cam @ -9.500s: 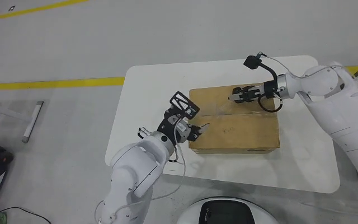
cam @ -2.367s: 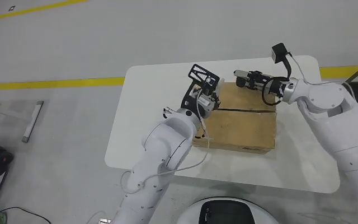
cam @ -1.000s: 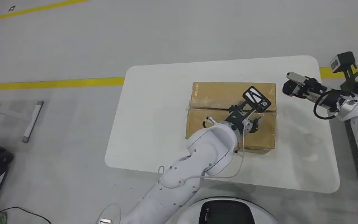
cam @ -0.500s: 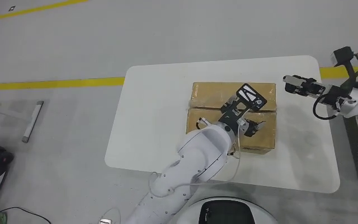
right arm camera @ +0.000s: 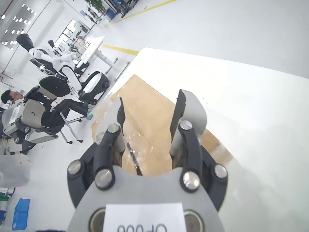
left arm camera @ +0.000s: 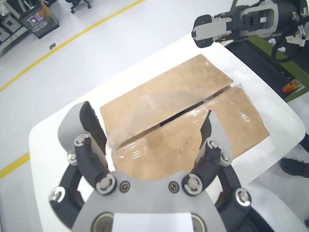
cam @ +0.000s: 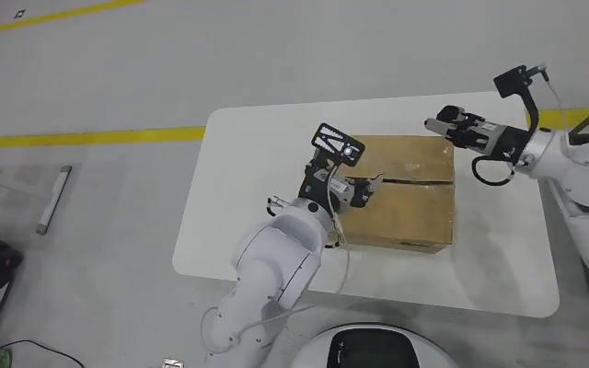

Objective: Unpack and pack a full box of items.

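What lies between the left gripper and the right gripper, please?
The cardboard box: its taped top, with the slit between its flaps, spans the stretch from the left gripper to the right gripper, seen in the top and left wrist views.

I count one box on one table, with what look like two top flaps, and two grippers: left gripper, right gripper.

L gripper: silver metal two-finger claw w/ black pads, jaws wide apart.
R gripper: same build, jaws apart, pointing twd robot's left.
L arm: white, elbow bent.
R arm: white, stretched inward.
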Available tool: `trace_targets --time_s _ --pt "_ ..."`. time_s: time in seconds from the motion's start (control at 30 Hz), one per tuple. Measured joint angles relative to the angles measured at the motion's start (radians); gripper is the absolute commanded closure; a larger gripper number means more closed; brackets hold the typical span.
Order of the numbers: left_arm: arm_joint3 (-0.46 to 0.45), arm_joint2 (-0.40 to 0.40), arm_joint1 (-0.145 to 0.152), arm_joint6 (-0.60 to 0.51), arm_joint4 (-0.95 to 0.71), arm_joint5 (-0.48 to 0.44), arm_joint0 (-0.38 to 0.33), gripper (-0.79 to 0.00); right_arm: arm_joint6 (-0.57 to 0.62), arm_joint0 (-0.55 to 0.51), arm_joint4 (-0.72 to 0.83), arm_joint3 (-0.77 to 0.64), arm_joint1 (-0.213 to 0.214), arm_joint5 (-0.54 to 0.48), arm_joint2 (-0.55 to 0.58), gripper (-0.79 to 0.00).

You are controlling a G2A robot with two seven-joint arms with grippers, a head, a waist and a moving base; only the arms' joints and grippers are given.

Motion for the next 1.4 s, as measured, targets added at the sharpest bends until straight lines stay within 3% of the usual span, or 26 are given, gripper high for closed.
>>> trace_targets --time_s 0.17,0.4,0.6,1.0,1.23,1.33,1.37,1.4 --pt "-0.022 -0.054 0.008 0.007 0.017 0.003 0.028 -0.588 -0.025 0.12 -0.046 0.044 -0.026 0.026 -0.138 0.0" --pt "-0.018 -0.088 0.012 0.019 0.022 0.016 0.044 -0.785 0.025 0.311 -0.108 0.185 -0.076 -0.028 -0.363 0.0" --pt "-0.009 -0.107 0.015 0.02 0.014 0.013 0.048 -0.785 0.066 0.358 -0.094 0.272 -0.102 -0.073 -0.457 0.0" --pt "0.085 -0.092 0.013 0.052 -0.004 0.005 0.003 -0.785 0.184 0.302 -0.084 0.249 -0.08 -0.149 -0.419 0.0" --pt "0.158 -0.051 0.005 0.081 -0.005 0.018 -0.043 -0.727 0.214 0.232 -0.112 0.186 -0.054 -0.165 -0.358 0.0" --pt "0.186 -0.033 0.001 0.092 -0.004 0.028 -0.061 -0.742 0.207 0.208 -0.103 0.169 -0.045 -0.159 -0.328 0.0" --pt "0.192 -0.029 0.0 0.094 -0.004 0.031 -0.066 -0.751 0.201 0.203 -0.098 0.165 -0.043 -0.155 -0.317 -0.111" --pt "0.197 -0.025 -0.001 0.096 -0.006 0.035 -0.071 -0.76 0.188 0.195 -0.087 0.16 -0.039 -0.147 -0.298 -0.172"
